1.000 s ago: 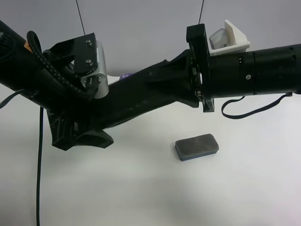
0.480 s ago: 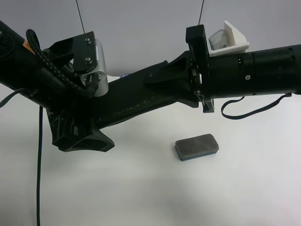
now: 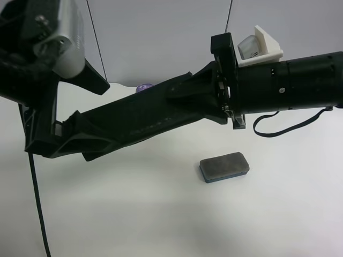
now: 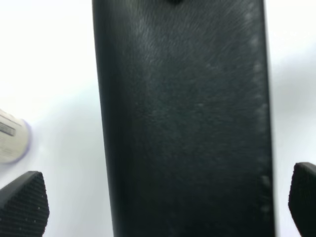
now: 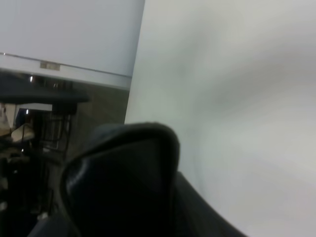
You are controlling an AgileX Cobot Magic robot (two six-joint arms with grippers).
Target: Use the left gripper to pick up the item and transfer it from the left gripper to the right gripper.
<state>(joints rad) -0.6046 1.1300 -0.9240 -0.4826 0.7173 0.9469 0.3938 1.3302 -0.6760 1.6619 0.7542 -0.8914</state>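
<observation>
A dark grey eraser with a blue base (image 3: 224,166) lies flat on the white table, right of centre. A small white item with a purple edge (image 3: 142,86) peeks out behind the long black case; it also shows in the left wrist view (image 4: 11,143). The left gripper (image 3: 53,140), on the arm at the exterior high view's left, is open and empty. Its ribbed fingertips (image 4: 22,203) stand wide apart on either side of the long black case in the right gripper. The right gripper (image 3: 99,140) reaches leftward, well above the eraser; a blurred black shape (image 5: 123,182) shows in its wrist view.
A black cable (image 3: 36,198) hangs down at the exterior high view's left edge. Two thin dark lines run up the wall behind the table. The white table (image 3: 161,214) stretches across the front. Beyond the table edge, the right wrist view shows furniture (image 5: 39,128).
The left arm has risen and swung to the left; its wrist camera is now in the top left corner. Its gripper slid left along the black case in the right gripper. The right arm and eraser stayed put.
</observation>
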